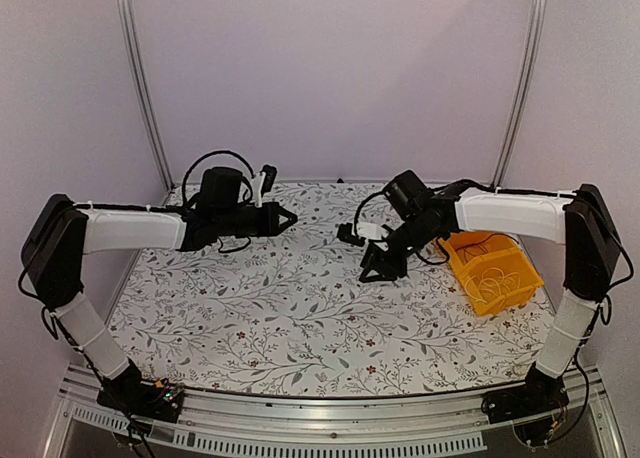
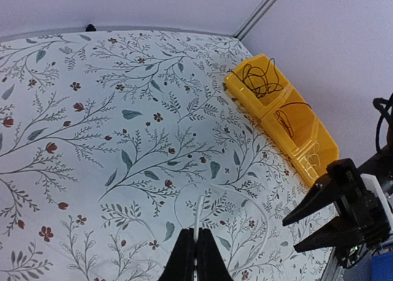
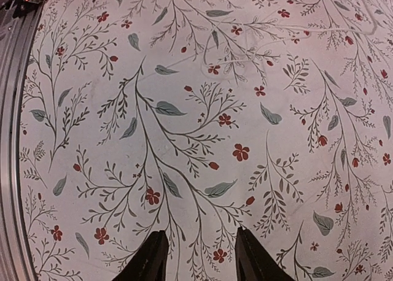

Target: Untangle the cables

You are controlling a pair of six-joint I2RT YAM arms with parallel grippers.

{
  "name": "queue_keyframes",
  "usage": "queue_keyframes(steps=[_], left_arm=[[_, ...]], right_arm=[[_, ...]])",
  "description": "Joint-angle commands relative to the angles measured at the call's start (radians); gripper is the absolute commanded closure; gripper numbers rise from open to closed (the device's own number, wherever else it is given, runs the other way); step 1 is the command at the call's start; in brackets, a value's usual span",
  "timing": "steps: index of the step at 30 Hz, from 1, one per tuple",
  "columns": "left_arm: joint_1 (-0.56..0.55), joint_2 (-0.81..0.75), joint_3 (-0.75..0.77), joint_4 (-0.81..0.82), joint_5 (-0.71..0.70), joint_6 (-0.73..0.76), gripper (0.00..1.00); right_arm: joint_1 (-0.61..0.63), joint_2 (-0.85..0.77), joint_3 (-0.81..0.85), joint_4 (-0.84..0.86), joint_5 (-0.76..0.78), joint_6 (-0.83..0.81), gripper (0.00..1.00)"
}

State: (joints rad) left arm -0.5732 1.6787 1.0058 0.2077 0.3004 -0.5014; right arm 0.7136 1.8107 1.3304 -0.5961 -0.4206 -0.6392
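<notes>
Cables (image 2: 262, 78) of black wire sit in a loose tangle in the far compartment of the yellow bin (image 2: 249, 103), which stands at the right edge of the bench (image 1: 300, 308). A second dark strand lies in the bin's middle compartment. One white cable (image 2: 199, 210) is out on the bench near its middle. In the left wrist view its straight end runs in between the tips of the left end effector (image 2: 196, 238), which is fully closed on it. The rest of the cable curves away in a loop towards the bin side. The right end effector (image 3: 201, 235) stands about half open with only the patterned bench between its fingers. It touches no cable and sits between the white cable's loop and the bin. Only the left wrist view shows us the grip, the bin's contents and the other end effector's spread jaws together. From the overhead view we get the layout: the left end effector is over the far half of the bench, left of the middle, and the right one is nearer the bin. There, though, we cannot make out the white cable against the floral pattern, and the bin's wires are mere scribbles. In the right wrist view the cable is too faint to pick out with certainty. The bin's nearest compartment holds something thin and pale that we cannot identify, and the closed fingers hide the gripped end itself.
</notes>
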Motion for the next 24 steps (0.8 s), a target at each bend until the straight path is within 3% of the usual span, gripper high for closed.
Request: queue_keyframes(steps=[1,6,10,16,20,24], left_arm=[[-0.072,-0.049,0.051,-0.031,0.081,0.074,1.00],[-0.134,-0.086,0.110,-0.101,0.055,0.117,1.00],[-0.150,-0.147,0.117,-0.110,-0.014,0.115,1.00],[-0.149,-0.206,0.131,-0.240,-0.232,0.123,1.00],[-0.110,-0.191,0.023,-0.227,-0.328,0.117,1.00],[0.001,-0.125,-0.150,-0.077,-0.309,0.037,1.00]], right_arm=[[0.007,-0.113,0.043,0.077,0.023,0.054,0.54],[0.002,-0.170,0.106,0.107,0.066,0.084,0.40],[-0.006,-0.148,0.121,0.093,0.008,0.122,0.40],[-0.003,-0.106,0.039,0.083,-0.051,0.094,0.46],[0.009,-0.059,0.005,0.060,-0.102,0.064,0.49],[0.036,-0.007,0.025,0.043,-0.126,0.051,0.52]])
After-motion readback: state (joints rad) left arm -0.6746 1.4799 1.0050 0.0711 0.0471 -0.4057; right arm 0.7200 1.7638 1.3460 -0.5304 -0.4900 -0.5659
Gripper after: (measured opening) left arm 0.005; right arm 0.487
